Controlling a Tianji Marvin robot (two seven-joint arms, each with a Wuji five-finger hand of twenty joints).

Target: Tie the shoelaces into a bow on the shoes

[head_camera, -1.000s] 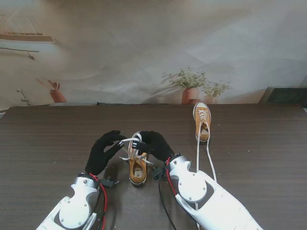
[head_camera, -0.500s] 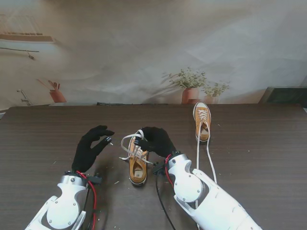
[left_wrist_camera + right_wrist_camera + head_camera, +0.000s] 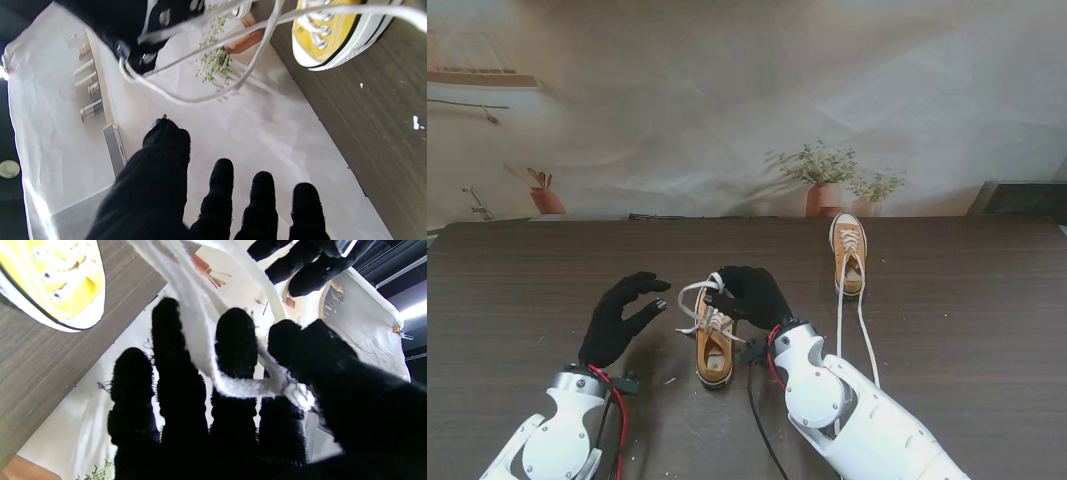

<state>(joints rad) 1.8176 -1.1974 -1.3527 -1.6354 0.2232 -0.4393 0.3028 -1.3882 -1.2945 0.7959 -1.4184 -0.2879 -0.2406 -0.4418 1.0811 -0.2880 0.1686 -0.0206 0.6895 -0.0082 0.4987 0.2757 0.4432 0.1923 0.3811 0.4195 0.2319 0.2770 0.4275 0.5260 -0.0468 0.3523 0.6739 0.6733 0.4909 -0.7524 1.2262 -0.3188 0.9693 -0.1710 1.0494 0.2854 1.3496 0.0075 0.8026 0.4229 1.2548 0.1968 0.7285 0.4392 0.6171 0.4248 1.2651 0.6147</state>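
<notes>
Over the near shoe (image 3: pixel 714 345), just in front of me on the dark table (image 3: pixel 517 290), the right hand (image 3: pixel 749 295) has the white lace (image 3: pixel 695 291) pinched up; the right wrist view shows the lace (image 3: pixel 233 390) draped across the fingers (image 3: pixel 235 340) with the thumb pressing it in. A raised loop arcs from that pinch down toward the eyelets. To the left, the left hand (image 3: pixel 619 318) hangs just beside the shoe, fingers spread and curled, holding nothing; its wrist view shows the fingertips (image 3: pixel 222 173) bare and the loop (image 3: pixel 186 96) out ahead of them. Farther off to the right, the second shoe (image 3: pixel 849 254) sits with its laces trailing toward me, not yet tied.

The step in hand looks like taking up the free loop. Doing it well means the right hand keeping its pinch firm and the loop raised, while the left comes in low and closes thumb and forefinger on one strand only. Pull too hard and the shoe could slide.
</notes>
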